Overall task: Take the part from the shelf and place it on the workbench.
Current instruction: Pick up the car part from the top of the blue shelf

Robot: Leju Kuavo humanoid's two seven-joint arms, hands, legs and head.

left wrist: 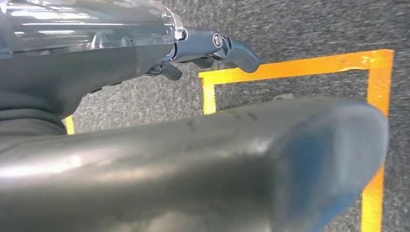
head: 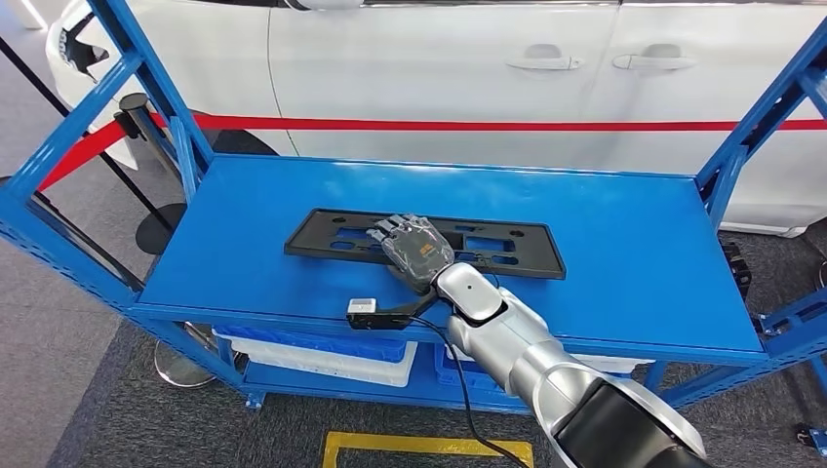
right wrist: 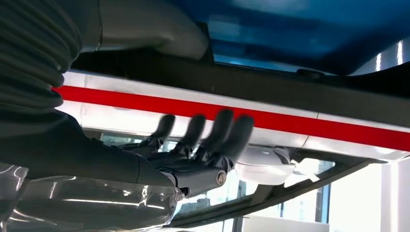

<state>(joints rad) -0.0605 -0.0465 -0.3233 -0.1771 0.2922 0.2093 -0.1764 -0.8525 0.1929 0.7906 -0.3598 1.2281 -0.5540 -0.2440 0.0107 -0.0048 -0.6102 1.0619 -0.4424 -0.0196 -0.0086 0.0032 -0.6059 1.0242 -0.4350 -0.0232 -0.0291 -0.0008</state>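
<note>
Here, a flat black plastic frame-shaped part (head: pixel 425 243), long and pierced with slots, lies on the smooth blue metal shelf (head: pixel 624 244), about midway along it, with a white car (head: pixel 439 68) and a red barrier belt behind the shelf. The right hand (head: pixel 414 249) rests on the part's middle, its dark fingers (right wrist: pixel 212 130) bent and slightly apart, gripping nothing. The left hand (left wrist: pixel 208 53) hangs over grey carpet (left wrist: pixel 300 29) marked with orange tape (left wrist: pixel 290 67), fingers open and holding nothing.

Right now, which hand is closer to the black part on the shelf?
Right. The right hand is over the black part on the shelf; the left hand hangs low above the floor.
</note>
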